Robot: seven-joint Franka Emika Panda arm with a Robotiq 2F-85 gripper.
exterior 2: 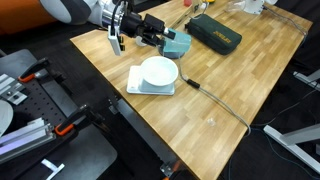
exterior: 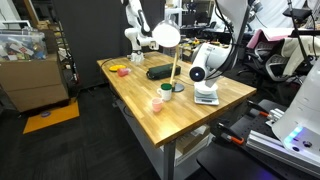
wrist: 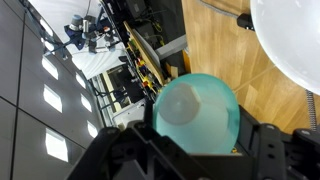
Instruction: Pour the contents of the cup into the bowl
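Just beside the bowl (exterior 2: 158,72), the claw (exterior 2: 163,38) clamps the tilted cup (exterior 2: 180,46).

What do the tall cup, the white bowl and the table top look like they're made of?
As they look: the cup is probably plastic, pale blue-green and translucent, with light glowing through its wall. Smooth and plain white, the bowl could be ceramic or plastic; the look leaves that open. Light brown with long plank seams and grain, the table top is wood, matte to satin.

Bowl (wrist: 295,40) perhaps half beyond wrist-view edge.
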